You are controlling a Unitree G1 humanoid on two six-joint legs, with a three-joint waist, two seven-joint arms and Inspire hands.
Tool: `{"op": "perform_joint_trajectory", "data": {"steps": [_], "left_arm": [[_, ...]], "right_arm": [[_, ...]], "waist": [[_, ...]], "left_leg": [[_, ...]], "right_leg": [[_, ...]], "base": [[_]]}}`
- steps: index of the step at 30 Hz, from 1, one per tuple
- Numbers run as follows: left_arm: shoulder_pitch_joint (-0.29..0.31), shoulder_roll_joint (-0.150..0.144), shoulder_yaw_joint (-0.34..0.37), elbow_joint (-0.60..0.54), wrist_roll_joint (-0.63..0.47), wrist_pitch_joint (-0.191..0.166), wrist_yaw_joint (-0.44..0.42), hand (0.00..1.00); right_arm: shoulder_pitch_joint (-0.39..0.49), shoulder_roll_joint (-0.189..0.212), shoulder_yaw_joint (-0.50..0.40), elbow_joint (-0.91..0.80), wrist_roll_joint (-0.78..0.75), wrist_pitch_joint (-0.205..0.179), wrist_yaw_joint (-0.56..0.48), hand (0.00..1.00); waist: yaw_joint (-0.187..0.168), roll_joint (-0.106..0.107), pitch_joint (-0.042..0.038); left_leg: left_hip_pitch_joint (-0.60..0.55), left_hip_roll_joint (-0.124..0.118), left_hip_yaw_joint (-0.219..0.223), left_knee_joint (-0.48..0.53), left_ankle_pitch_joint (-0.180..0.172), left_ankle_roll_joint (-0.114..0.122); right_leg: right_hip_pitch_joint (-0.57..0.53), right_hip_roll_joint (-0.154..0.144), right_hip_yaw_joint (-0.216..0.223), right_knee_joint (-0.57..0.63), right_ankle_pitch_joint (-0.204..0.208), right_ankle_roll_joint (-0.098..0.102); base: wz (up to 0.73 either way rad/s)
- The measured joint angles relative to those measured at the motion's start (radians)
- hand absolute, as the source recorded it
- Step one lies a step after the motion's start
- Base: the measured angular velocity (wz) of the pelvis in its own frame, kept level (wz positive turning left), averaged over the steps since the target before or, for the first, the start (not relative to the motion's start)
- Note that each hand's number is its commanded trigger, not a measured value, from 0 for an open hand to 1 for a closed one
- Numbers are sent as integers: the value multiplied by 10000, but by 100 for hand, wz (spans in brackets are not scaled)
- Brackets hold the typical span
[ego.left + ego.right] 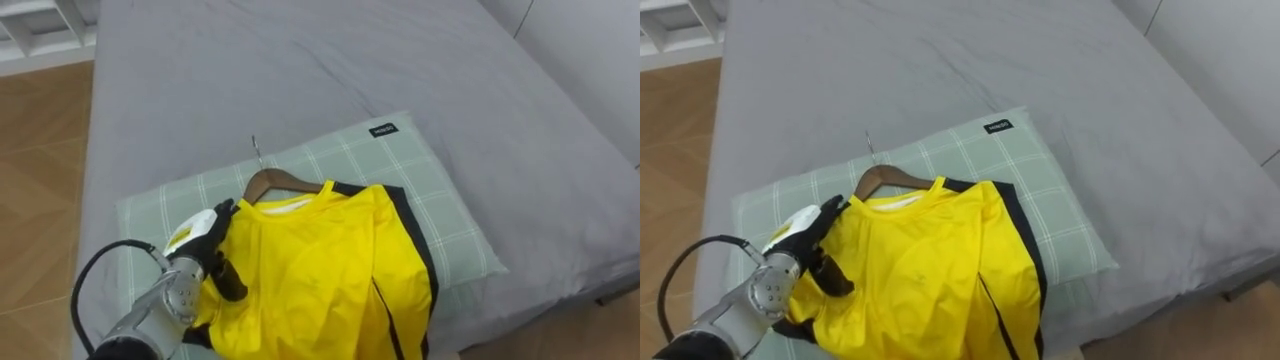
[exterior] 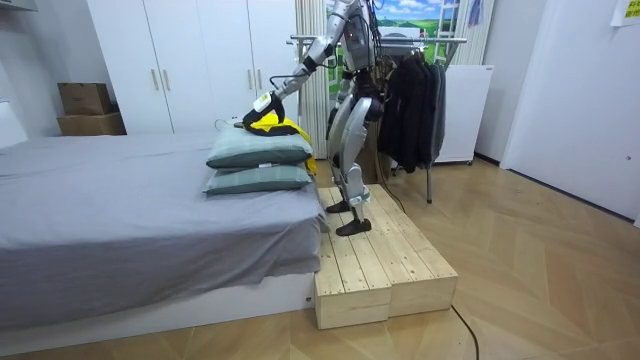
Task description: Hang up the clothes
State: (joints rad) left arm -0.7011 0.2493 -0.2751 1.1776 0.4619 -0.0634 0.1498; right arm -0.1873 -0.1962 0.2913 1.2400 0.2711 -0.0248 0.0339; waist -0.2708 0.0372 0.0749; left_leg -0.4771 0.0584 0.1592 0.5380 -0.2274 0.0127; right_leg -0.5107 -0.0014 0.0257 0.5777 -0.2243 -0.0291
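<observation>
A yellow shirt (image 1: 320, 270) with black trim lies on a wooden hanger (image 1: 275, 181), whose metal hook (image 1: 256, 150) points toward the bed's middle. Both rest on a green checked pillow (image 1: 425, 190), the upper of two stacked at the bed's edge. My left hand (image 1: 207, 238) reaches in from the lower left and sits at the shirt's left shoulder. Its fingers stretch along the shoulder edge and its thumb lies on the yellow cloth. In the room view the same hand (image 2: 262, 103) is on the shirt (image 2: 275, 123) atop the pillows.
The grey bed (image 1: 300, 60) spreads beyond the pillow. I stand on a wooden platform (image 2: 385, 265) beside the bed. Behind me a clothes rack (image 2: 425, 40) carries dark garments (image 2: 410, 100). White wardrobes (image 2: 190, 50) line the far wall.
</observation>
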Motion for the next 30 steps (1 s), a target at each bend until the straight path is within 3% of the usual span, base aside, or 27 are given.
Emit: {"op": "perform_joint_trajectory", "data": {"steps": [6,22,30], "left_arm": [[-224,377,3,-5,-4,-282,417,0],[-441,543,1,-3,-2,-316,1394,0],[-559,553,-2,-3,-9,-315,1744,0]], "right_arm": [[30,-19,1,-11,-7,-77,11,0],[284,-59,2,-398,-28,-88,-97,0],[232,-89,5,-458,-63,-88,-241,0]], "waist": [[-5,0,0],[-31,16,16],[-55,152,128]], "left_leg": [[-199,-12,-1,177,-17,24],[-381,14,10,277,-68,64],[-685,-18,21,390,-76,77]], "right_leg": [[-207,-28,2,141,-22,7],[-343,-7,12,117,-25,19],[-677,-29,54,313,-54,46]], "base": [[0],[0],[0]]}}
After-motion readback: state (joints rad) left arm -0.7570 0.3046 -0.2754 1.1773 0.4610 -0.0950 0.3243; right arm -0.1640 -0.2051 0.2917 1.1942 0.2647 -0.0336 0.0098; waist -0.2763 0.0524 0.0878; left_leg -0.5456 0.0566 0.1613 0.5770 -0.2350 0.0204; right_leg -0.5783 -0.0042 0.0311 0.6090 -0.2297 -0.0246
